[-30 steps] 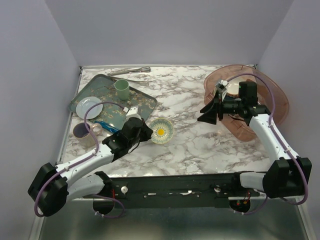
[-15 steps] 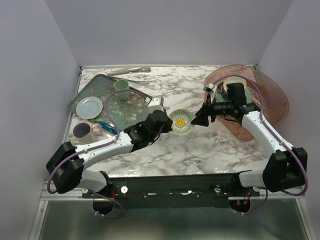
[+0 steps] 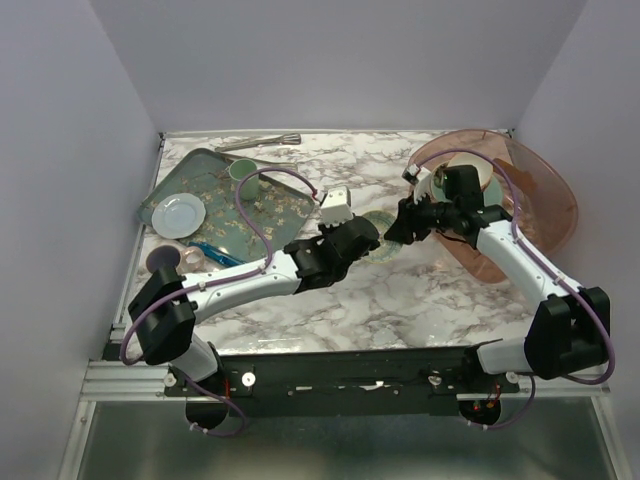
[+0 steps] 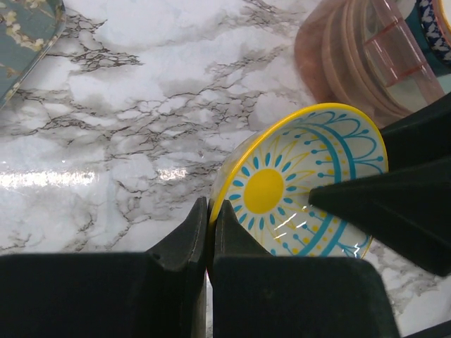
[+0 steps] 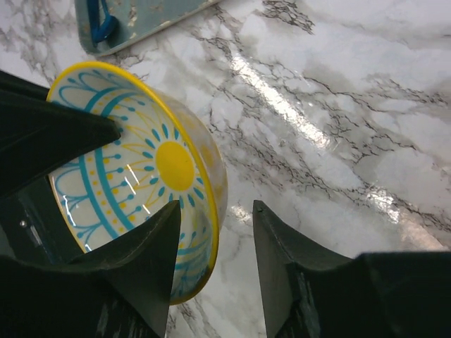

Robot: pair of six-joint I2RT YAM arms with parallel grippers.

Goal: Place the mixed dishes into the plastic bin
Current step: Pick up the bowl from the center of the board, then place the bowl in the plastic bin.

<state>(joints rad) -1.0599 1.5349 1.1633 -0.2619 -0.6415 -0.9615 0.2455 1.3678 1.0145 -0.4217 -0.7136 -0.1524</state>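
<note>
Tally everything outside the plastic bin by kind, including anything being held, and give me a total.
Bowls: 1, the yellow-and-blue bowl pinched in the left hand
Plates: 1, the pale plate
Cups: 2, the green cup and the mug
Trays: 1, the green floral tray
Whisks: 1, the whisk
Other utensils: 2, the blue utensil and the metal utensil beside the whisk
Total: 8

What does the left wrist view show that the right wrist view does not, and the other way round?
Only the left wrist view: the plastic bin. Only the right wrist view: a blue item at the edge of the tray. Both: the bowl, the left fingers pinching its rim, the right fingers astride that rim and not closed, the marble table, and a tray corner.
</note>
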